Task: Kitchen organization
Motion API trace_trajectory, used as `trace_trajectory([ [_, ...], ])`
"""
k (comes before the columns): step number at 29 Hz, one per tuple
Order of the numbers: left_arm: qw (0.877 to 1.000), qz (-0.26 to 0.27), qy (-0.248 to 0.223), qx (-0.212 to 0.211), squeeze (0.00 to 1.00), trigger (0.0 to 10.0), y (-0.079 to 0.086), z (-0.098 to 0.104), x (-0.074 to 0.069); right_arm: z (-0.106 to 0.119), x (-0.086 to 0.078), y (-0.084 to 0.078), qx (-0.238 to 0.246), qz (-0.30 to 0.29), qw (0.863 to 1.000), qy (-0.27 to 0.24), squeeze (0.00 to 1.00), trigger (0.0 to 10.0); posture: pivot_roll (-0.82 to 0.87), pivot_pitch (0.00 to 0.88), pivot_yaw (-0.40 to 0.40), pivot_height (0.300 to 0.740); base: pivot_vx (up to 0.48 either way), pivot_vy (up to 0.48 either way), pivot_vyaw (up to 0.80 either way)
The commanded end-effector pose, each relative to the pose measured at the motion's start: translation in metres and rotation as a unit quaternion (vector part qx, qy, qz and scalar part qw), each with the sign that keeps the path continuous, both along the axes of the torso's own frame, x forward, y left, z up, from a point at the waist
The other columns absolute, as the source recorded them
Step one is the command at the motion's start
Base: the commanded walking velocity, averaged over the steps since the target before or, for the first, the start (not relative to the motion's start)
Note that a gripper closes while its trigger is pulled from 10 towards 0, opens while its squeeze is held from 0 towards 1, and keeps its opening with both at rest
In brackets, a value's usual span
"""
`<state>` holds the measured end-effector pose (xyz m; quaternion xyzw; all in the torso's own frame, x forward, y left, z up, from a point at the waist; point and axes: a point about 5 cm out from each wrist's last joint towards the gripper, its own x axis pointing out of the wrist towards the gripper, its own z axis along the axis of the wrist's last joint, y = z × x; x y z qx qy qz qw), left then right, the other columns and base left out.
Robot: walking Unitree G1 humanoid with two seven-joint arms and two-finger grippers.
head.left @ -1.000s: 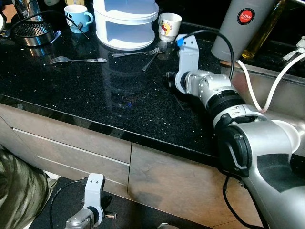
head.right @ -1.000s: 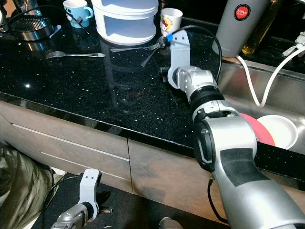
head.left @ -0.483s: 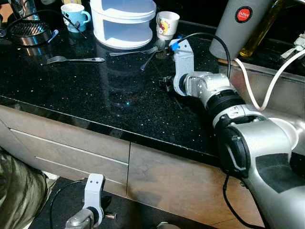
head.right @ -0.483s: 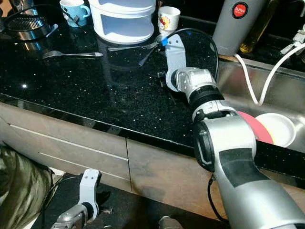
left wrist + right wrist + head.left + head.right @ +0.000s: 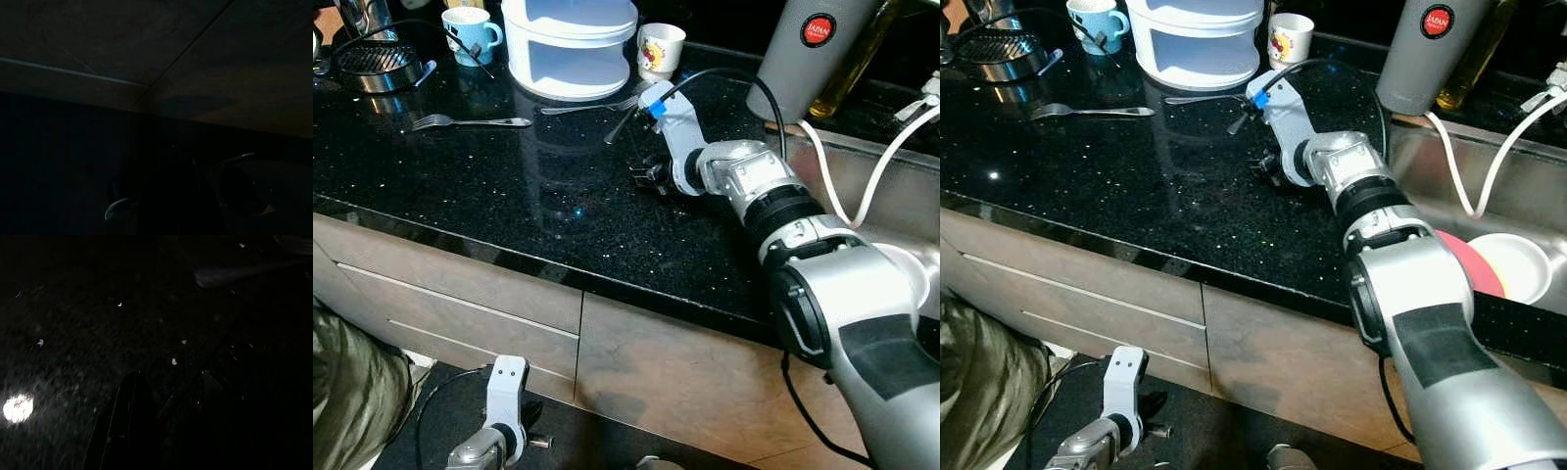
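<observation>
1. Two thin shiny metal pieces of cutlery, a fork [image 5: 587, 107] and a spoon [image 5: 628, 115], lie flat on the surface [image 5: 509, 196], glossy black stone with sparkly flecks, right in front of the white container [image 5: 571, 44].
2. That container is round, two-tiered, smooth plastic.
3. The right tool [image 5: 646, 176] hovers low over the surface, near the container's front and just beside the spoon. Its black fingers [image 5: 129, 401] look slightly spread with nothing between them, though the wrist view is really dark.
4. Another fork [image 5: 470, 122] lies left of the container.
5. A blue mug [image 5: 470, 34] sits left of the container, a white printed cup [image 5: 660, 49] right.
6. The left tool [image 5: 524, 431] hangs by the matte brown drawers [image 5: 460, 304]; can't tell its state.
</observation>
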<state>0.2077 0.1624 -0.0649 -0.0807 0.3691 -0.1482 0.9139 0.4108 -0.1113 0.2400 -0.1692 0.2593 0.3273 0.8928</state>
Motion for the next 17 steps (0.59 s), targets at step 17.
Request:
trace_trajectory([
  [17,1.000,-0.007,0.012,-0.004,0.00,10.0,-0.005,-0.003,-0.004,-0.044,-0.018,-0.016,-0.048,0.079,0.988,0.125,0.00,10.0,-0.02,0.097,-0.061,0.740,0.000,0.000,0.00],
])
